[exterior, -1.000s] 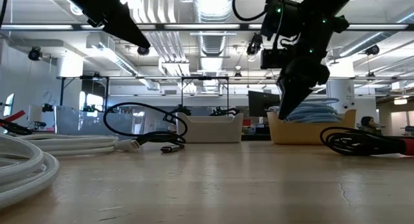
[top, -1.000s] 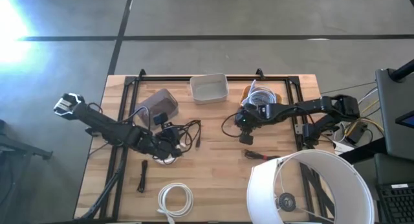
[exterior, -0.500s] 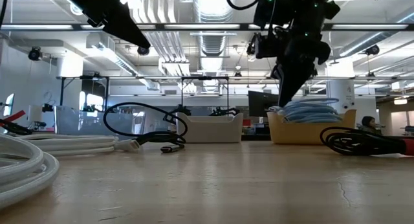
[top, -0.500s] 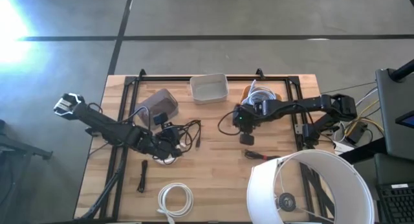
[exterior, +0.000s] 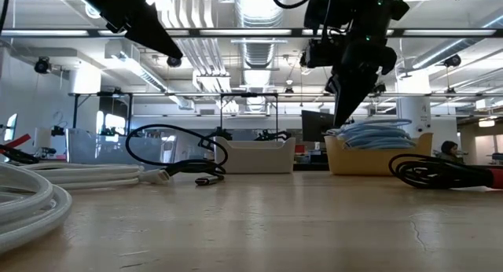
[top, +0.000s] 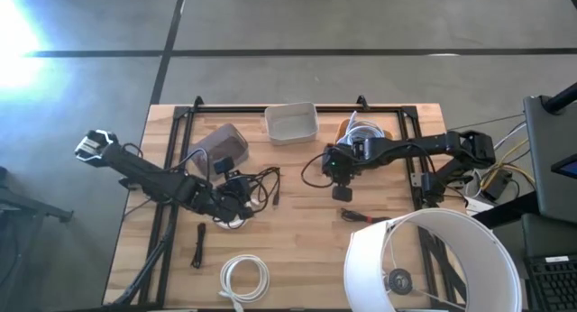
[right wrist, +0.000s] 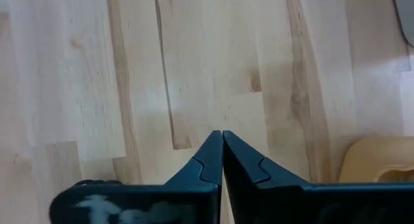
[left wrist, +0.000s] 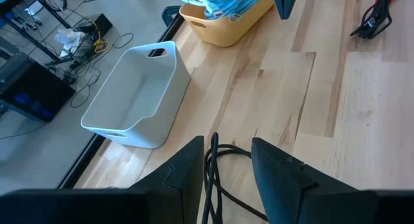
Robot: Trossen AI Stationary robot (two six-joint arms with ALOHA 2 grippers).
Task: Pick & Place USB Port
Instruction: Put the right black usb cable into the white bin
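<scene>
The right hand (top: 334, 167) hangs mid-frame, pressed together, empty. The left hand (left wrist: 223, 166), spread, hangs well above a black cable (left wrist: 212, 179) left of centre. It should pinch gently, then lift straight.

No readable text, label or number on anything in view.

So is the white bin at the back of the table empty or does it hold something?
Empty. The white bin shows only its bare inner walls and floor in the left wrist view, and the high view shows nothing inside it either.
</scene>
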